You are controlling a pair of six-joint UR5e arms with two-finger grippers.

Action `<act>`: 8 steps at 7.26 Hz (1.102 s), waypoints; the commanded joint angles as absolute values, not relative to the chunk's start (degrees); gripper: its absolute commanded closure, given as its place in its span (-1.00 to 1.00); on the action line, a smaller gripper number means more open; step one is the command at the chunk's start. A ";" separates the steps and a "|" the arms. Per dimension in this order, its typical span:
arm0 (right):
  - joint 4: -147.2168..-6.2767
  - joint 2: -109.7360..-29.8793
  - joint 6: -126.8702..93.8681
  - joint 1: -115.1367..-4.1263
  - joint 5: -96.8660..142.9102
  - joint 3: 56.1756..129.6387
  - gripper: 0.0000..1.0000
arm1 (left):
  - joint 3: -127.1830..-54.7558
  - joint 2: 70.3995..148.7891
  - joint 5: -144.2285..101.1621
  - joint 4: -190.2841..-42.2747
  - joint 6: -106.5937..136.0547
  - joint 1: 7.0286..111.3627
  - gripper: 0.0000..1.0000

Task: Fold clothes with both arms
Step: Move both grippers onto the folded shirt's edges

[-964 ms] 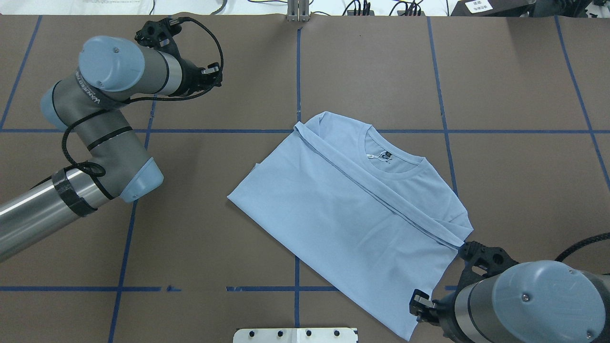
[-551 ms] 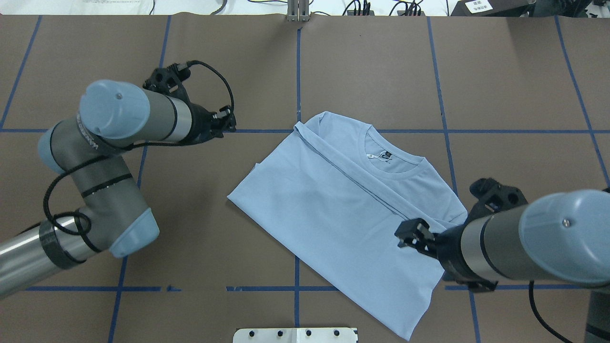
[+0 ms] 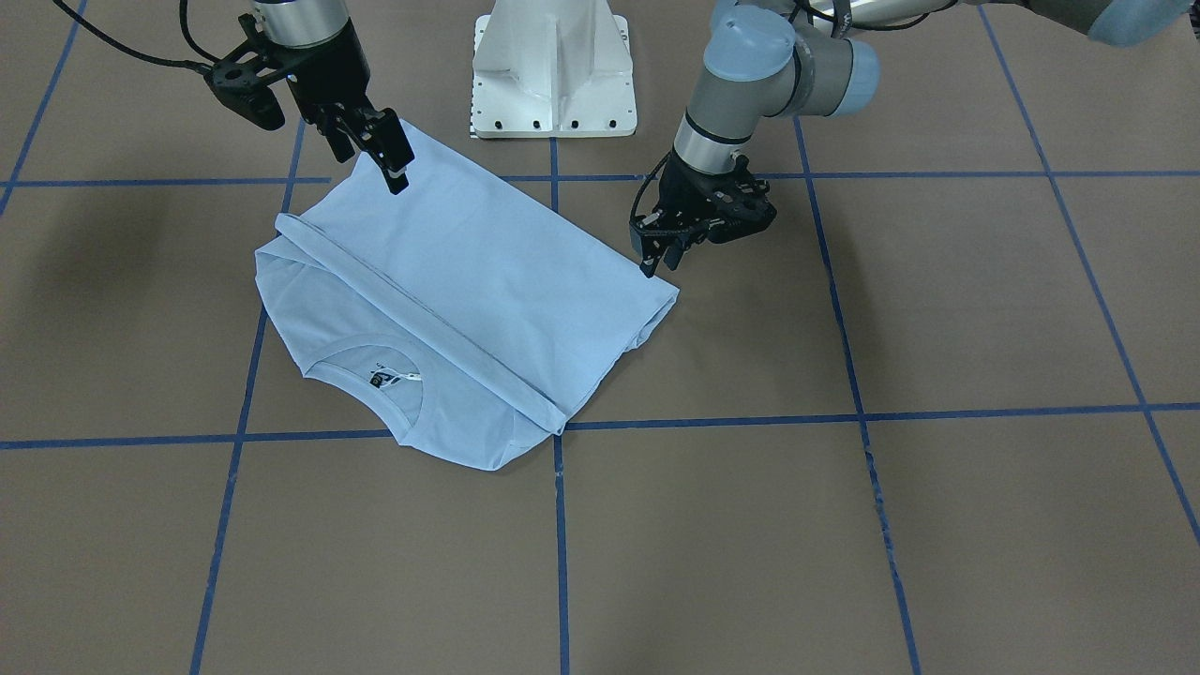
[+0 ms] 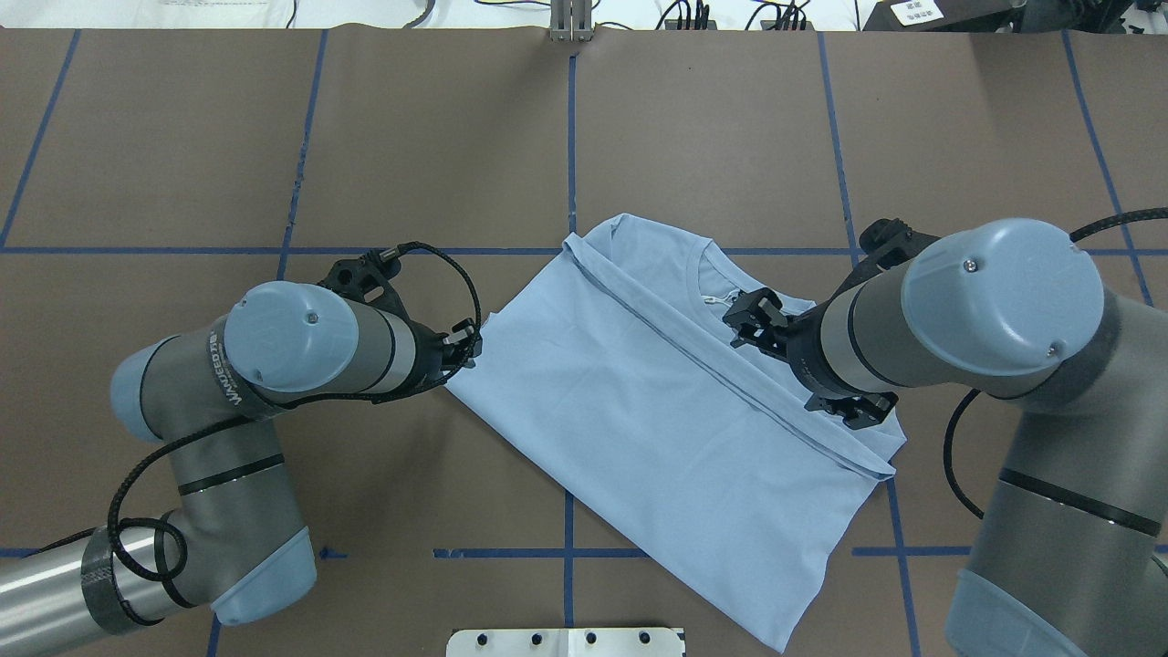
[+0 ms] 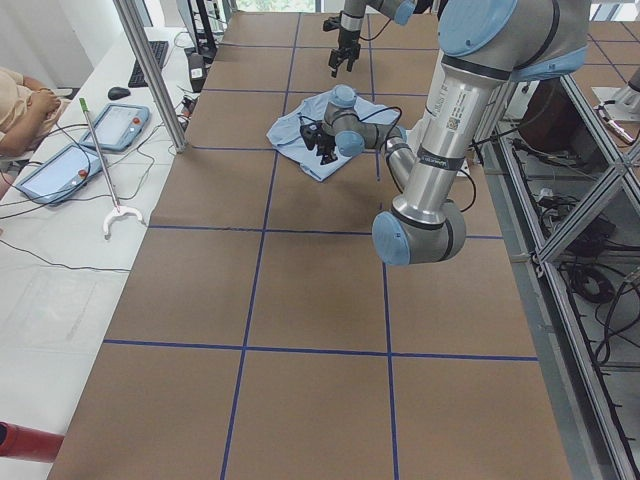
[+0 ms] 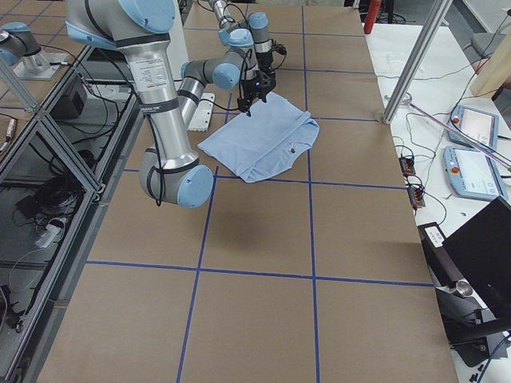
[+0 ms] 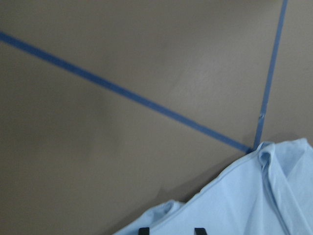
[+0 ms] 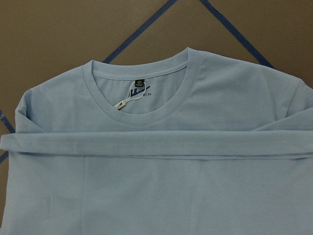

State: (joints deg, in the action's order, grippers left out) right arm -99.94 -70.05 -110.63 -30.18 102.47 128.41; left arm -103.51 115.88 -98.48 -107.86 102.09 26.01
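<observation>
One fold is laid in the T-shirt (image 4: 639,411); more are judged needed. The left gripper (image 4: 469,346), cloth corner just before it, and the right gripper (image 4: 752,319), collar beneath, are held parted, empty.

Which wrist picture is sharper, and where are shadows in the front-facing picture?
Right wrist view: sharp; the dark neck label of the light blue T-shirt is crisp. Left wrist view: softer; the blue tape line and the shirt's edge look slightly blurred. Front-facing view: even light, no glare; a faint soft shadow lies on the brown table at the view's left.
</observation>
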 commanded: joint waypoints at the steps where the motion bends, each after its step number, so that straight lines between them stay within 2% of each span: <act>1: -99.76 -69.79 -110.39 -30.41 102.39 127.97 -1.00 | -100.56 116.63 -96.52 -107.93 101.43 25.31 0.09; 8: -99.76 -70.14 -110.39 -30.32 102.30 127.00 -1.00 | -97.82 116.72 -96.07 -108.28 101.25 25.05 0.09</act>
